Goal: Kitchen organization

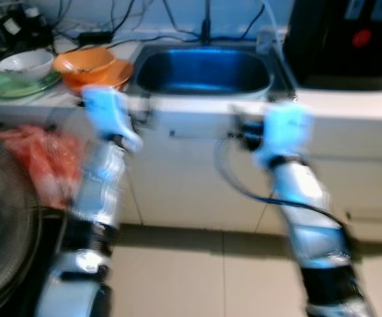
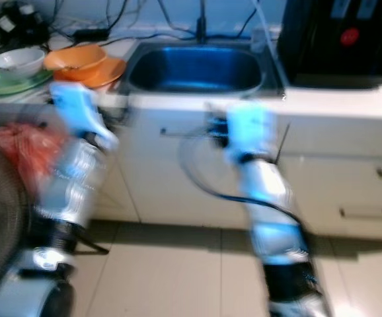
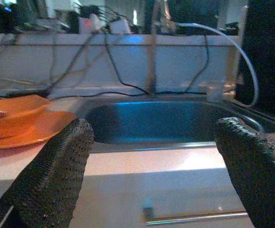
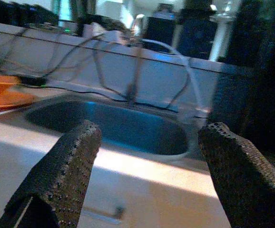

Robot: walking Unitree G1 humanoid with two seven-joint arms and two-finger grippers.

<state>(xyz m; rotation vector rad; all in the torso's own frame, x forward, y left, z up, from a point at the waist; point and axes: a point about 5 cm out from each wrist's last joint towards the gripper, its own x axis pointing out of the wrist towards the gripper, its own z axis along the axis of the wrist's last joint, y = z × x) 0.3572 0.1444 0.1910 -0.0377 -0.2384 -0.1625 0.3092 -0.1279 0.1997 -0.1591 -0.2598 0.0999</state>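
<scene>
One orange bowl on counter [image 1: 349,109] just left of sink [image 1: 204,69], on an orange plate; white bowl [image 1: 24,64] on green plate [image 1: 19,84] further left, touching or nearly touching the orange stack. Tangle of cables [image 1: 19,26] behind them along back wall. Sink basin steel, nothing discernible inside; thin faucet stem at rear edge, clear hose [image 3: 232,45] arcing to its right. Large black appliance [image 1: 346,43] with red mark on counter right of sink.

Left gripper [image 3: 152,180] raised in front of counter edge, aimed at sink's left half; fingers [image 3: 52,175] spread wide, nothing between them. Orange plate rim visible past left finger in left wrist view. Right gripper [image 4: 147,180] raised in front of cabinet face below sink's right side, aimed at basin; fingers [image 4: 61,175] also spread wide, nothing held. Both well short of dishes, no contact with counter discernible.

White cabinet fronts [image 1: 191,178] below counter, drawer handles [image 1: 369,214] at right. Orange plastic bag [image 1: 42,158] hanging low left, black fan grille [image 1: 2,218] beside it at frame edge. Tiled floor [image 1: 204,277] beneath. Head views motion-blurred, fine detail unreadable.
</scene>
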